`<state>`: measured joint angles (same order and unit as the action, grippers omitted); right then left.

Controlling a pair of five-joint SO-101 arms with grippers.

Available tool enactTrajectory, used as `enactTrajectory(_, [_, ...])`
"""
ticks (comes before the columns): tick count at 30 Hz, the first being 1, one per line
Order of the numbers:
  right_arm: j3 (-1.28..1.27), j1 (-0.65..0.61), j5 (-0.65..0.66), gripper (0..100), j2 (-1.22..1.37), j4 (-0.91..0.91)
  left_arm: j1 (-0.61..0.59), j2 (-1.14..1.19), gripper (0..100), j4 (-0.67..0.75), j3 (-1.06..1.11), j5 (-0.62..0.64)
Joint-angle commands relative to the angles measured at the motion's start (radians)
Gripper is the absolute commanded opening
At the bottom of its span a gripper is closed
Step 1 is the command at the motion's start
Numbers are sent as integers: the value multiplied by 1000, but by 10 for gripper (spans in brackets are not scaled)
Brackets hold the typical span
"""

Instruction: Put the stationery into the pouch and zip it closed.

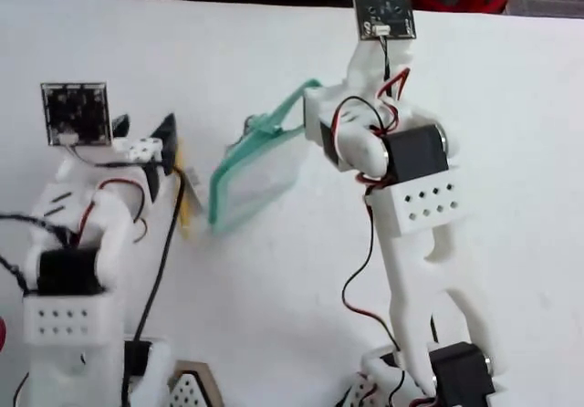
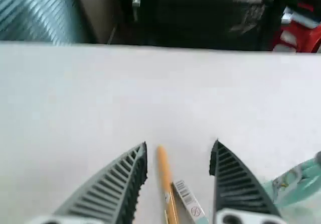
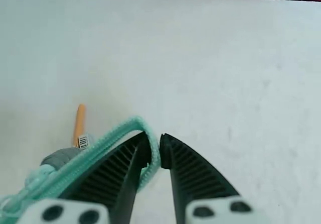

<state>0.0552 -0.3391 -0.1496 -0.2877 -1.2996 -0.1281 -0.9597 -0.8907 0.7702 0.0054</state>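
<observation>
A clear pouch with a teal zip edge stands tilted on the white table, lifted at one corner. My right gripper is shut on that teal edge, seen from above at the pouch's far corner. An orange pencil lies on the table between the fingers of my open left gripper, beside a small barcode-labelled item. From above, the left gripper sits just left of the pouch, over the pencil. The pouch's corner lies right of the left fingers.
The table's far edge borders dark clutter and a red object. A black cable trails from the left arm toward the front edge. A grey item rests against the pouch near the pencil.
</observation>
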Motion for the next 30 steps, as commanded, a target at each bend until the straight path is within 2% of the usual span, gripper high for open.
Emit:
enactTrajectory(1, [-5,5,6,18,12,4,-18,134,207,-2,-5,-6])
enactTrajectory(8, [-100,2,6,18,8,99,4,481,204,127,-34,68])
enactTrajectory(14, [-126,-30,8,18,4,128,74,846,172,-8,-275,241])
enactTrajectory(18, [-127,-30,11,18,4,128,117,1030,172,-29,-391,350])
enactTrajectory(23, [-127,-30,11,18,4,128,114,1159,170,-60,-499,371])
enactTrajectory(30, [-127,-30,11,18,8,130,93,1179,169,-89,-505,377])
